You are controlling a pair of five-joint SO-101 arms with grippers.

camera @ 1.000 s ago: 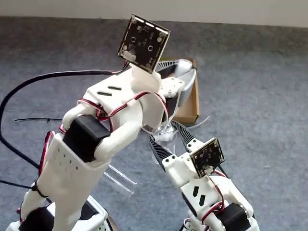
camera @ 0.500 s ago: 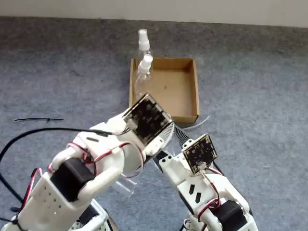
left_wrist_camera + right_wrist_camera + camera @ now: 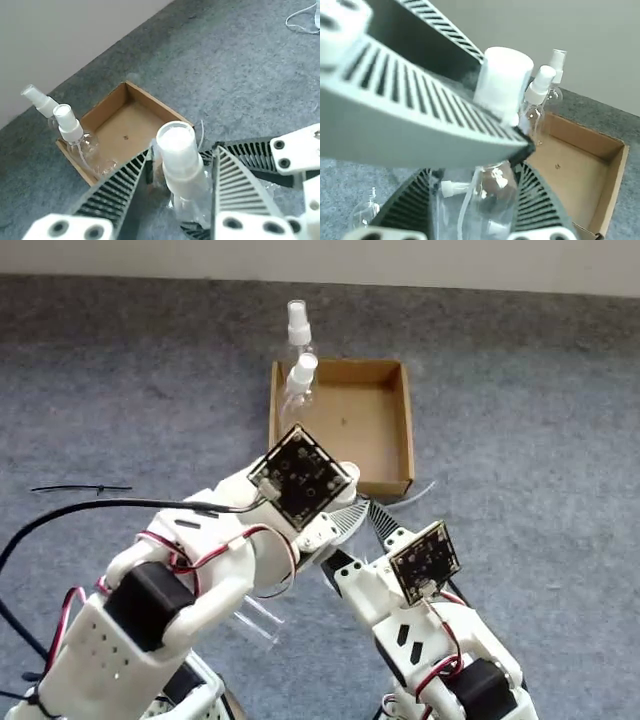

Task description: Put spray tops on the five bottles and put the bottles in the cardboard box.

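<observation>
Bottle [image 3: 487, 200] stands upright, clenched in right gripper [image 3: 475, 187], just short of near wall of box [image 3: 407, 425]. Top [image 3: 175, 145] sits on its neck; how far it is seated cannot be read. Left gripper [image 3: 183, 154] straddles top with jaws spread and a small gap each side, so released. Capped bottle [image 3: 300, 375] stands at left wall of box, inside or outside unclear. Second capped bottle [image 3: 297, 325] stands behind it, outside.

Risks:
1. Top may be only loosely set. A swing toward box could tilt it or shake it off.
2. Fingers [image 3: 120, 192] flank top closely. A sideways exit could knock top or twist bottle in the grip.
3. Both arms crowd one spot, so crossing fingers may collide.
4. Clear plastic looks slick, so bottle could slide down through the grip.
5. Setting down near capped bottle could topple it.
</observation>
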